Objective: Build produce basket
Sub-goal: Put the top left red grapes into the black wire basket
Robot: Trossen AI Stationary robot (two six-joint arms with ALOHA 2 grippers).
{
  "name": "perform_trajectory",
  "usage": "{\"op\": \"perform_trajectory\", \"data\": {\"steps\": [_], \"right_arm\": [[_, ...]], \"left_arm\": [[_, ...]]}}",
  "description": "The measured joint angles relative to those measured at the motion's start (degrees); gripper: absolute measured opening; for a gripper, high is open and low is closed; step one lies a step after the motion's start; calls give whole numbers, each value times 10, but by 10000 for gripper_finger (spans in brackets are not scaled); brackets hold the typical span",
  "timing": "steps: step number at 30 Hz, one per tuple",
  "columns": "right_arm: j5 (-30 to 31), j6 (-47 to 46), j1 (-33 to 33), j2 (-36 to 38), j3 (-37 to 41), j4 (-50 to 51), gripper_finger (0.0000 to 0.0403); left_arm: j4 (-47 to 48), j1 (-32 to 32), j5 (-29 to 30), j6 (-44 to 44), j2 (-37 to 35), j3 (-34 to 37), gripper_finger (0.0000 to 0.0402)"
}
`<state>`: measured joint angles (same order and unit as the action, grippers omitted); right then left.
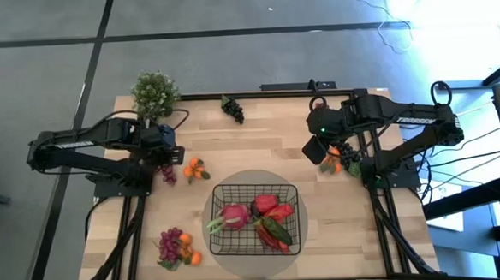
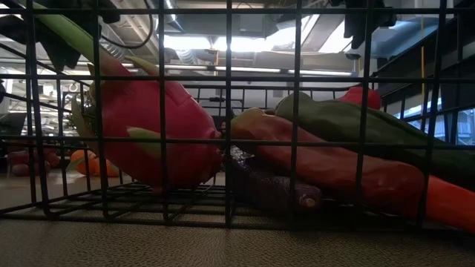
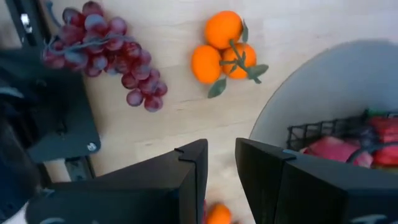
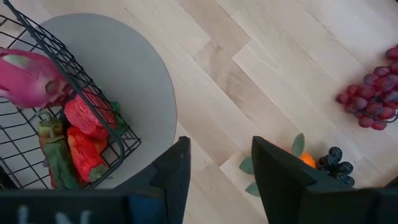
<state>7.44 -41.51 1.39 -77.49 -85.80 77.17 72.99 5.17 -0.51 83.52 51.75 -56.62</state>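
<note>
Several produce pieces already lie in the basket (image 1: 256,218); my left gripper (image 3: 221,180), part-open and empty, hovers beyond its left rim, nearest the oranges (image 3: 225,45) and red grapes (image 3: 106,53) alongside.

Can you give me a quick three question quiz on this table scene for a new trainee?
1. True or false: the wire basket already holds some produce.
2. Multiple choice: what lies on the table nearest the left gripper? A) a purple grape bunch B) a banana C) a lemon
3. Fill in: the basket stands on a round ____ mat.

Key
1. True: a pink fruit and red peppers lie inside it.
2. A: the grapes lie just beside that gripper, with a cluster of oranges a little farther off.
3. Grey.
</note>
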Motion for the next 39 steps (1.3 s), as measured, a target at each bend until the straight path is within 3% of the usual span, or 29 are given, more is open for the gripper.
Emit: {"op": "perform_trajectory", "data": {"steps": [6, 12, 18, 26, 31, 39], "right_arm": [[0, 0, 0, 0, 0, 0, 154], [0, -2, 0, 0, 0, 0, 154], [0, -2, 0, 0, 0, -3, 154], [0, 0, 0, 0, 0, -3, 154], [0, -1, 0, 0, 0, -3, 154], [0, -2, 0, 0, 0, -3, 154]], "left_arm": [[14, 0, -9, 34, 0, 0, 84], [40, 0, -22, 64, 7, 0, 141], [59, 0, -3, 161, 21, 0, 190], [58, 0, 10, 249, 82, 0, 200], [56, 0, 10, 216, 124, 0, 199], [39, 0, 19, 65, 156, -1, 199]]}}
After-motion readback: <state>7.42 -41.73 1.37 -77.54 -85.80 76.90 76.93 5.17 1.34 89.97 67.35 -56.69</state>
